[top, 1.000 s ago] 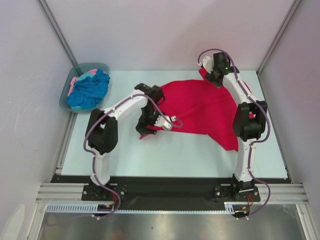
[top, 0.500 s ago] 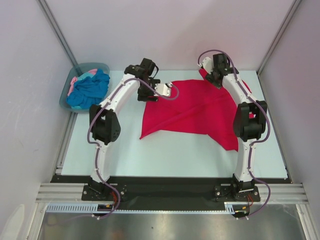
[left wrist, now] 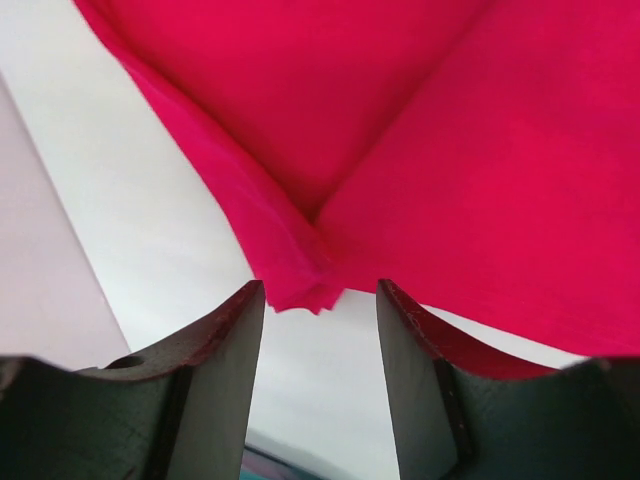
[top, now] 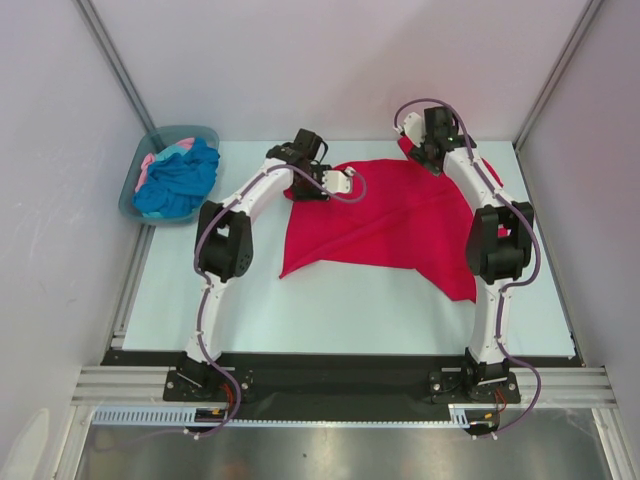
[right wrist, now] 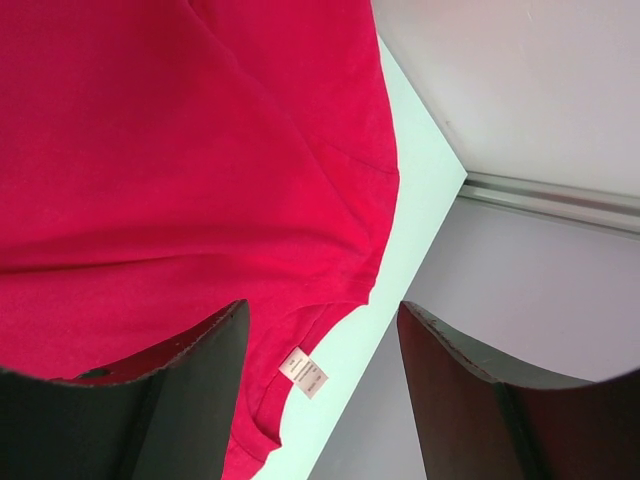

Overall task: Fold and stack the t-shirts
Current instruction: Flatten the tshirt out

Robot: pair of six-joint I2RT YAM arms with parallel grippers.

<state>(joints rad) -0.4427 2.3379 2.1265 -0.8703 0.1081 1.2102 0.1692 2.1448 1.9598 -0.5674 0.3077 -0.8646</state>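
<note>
The crimson t-shirt lies spread on the pale table, its bottom right part bunched. My left gripper hovers at the shirt's far left corner. In the left wrist view a folded red corner lies just ahead of the fingertips, and the left gripper is open with nothing between its jaws. My right gripper is over the far right corner. It stands open above the collar and its white label. The turquoise t-shirt and the pink t-shirt lie crumpled in the tub.
The grey-teal tub sits at the table's far left corner against the wall. White walls close in the back and both sides. Bare table runs along the near edge in front of the shirt.
My left arm has swung from the shirt's near left edge to its far left corner, and its jaws have narrowed. The right arm has stayed put.
</note>
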